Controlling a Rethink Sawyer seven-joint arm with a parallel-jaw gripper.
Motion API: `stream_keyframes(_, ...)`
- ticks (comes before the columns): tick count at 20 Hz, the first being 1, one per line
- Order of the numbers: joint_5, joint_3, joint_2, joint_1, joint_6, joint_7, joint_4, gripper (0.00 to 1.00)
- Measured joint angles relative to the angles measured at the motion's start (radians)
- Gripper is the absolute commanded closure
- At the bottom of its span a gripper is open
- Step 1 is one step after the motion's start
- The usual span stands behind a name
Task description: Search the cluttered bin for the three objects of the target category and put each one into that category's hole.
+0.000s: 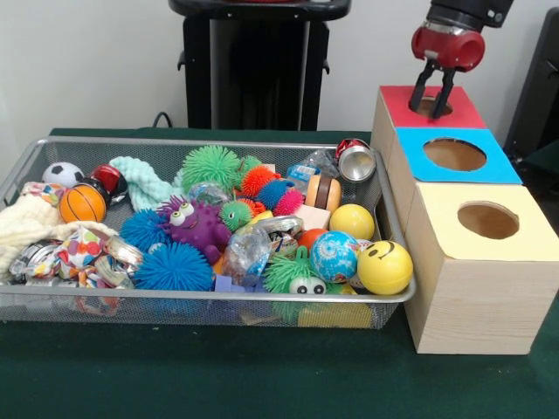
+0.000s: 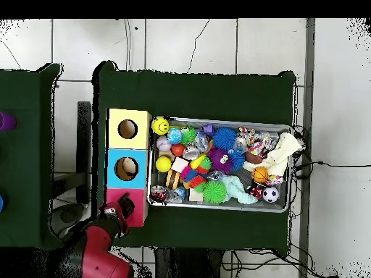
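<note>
The silver wire-mesh bin (image 1: 218, 141) sits on the green table and is full of toys; it also shows in the overhead view (image 2: 217, 121). The red-topped box (image 1: 463, 109) stands at the far end of a row of boxes beside the bin. Its round hole (image 1: 434, 108) lies directly under my gripper (image 1: 434, 92). The gripper hangs just above the hole, its fingers apart with nothing visible between them. In the overhead view the gripper (image 2: 119, 210) and arm cover the red top (image 2: 138, 199), so the hole is hidden there.
A blue-topped box (image 1: 454, 155) and a yellow-topped box (image 1: 489, 220) stand in line with the red one. The bin holds a smiley ball (image 1: 384, 266), a yellow ball (image 1: 352, 221), a globe ball (image 1: 333, 256), a basketball (image 1: 82, 202), spiky balls, a purple monster (image 1: 194, 223) and cloths.
</note>
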Motion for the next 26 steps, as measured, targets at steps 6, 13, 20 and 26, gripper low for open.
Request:
stream_keyframes(6,-0.029,0.043,-0.049,-0.068,-0.009,0.0,0.027,0.0)
stream_keyframes(13,-0.11,0.057,-0.16,-0.185,0.056,0.0,0.071,0.0)
stream_keyframes(20,-0.194,-0.027,-0.316,-0.289,0.229,0.0,0.106,0.0)
stream_keyframes(26,-0.257,-0.015,-0.423,-0.454,0.264,0.0,0.137,0.0)
